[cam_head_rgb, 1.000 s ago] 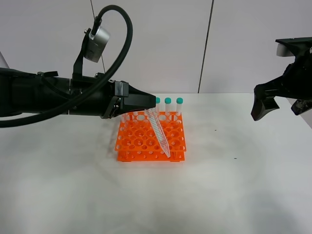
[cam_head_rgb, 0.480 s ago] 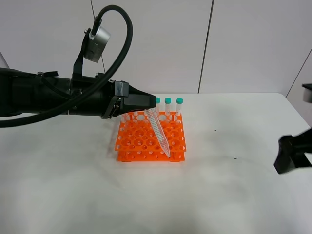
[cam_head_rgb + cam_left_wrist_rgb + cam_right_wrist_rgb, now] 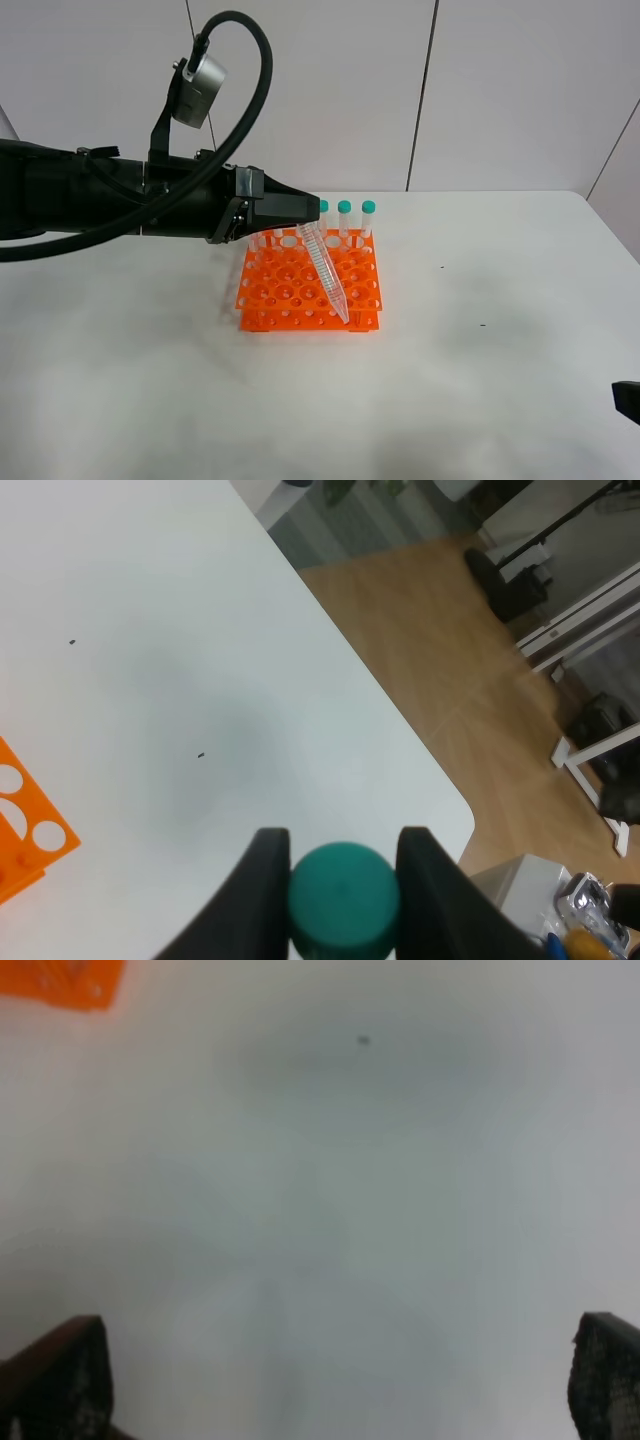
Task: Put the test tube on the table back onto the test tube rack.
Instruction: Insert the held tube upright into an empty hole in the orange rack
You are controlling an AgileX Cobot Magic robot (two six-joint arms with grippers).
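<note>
My left gripper [image 3: 305, 212] is shut on the teal cap of the test tube [image 3: 327, 272]. The clear tube hangs slanted over the orange test tube rack [image 3: 280, 293], its pointed tip low at the rack's front right part. The left wrist view shows the teal cap [image 3: 344, 897] squeezed between the two dark fingers [image 3: 264, 880], with a rack corner [image 3: 25, 835] beside. Three more teal-capped tubes [image 3: 345, 215] stand in the rack's back row. My right gripper [image 3: 340, 1380] is open, its fingertips far apart well above the white table [image 3: 480, 380]; only a dark tip of it [image 3: 628, 400] shows at the exterior view's lower right edge.
The table's rounded corner and edge [image 3: 440, 790] drop off to a wooden floor with furniture legs. A corner of the rack [image 3: 60, 982] shows in the blurred right wrist view. Small dark specks [image 3: 482, 324] mark the table to the right of the rack.
My right arm has dropped from high at the right edge down to the lower right corner, almost out of the exterior view. The left arm and the tube have not moved.
</note>
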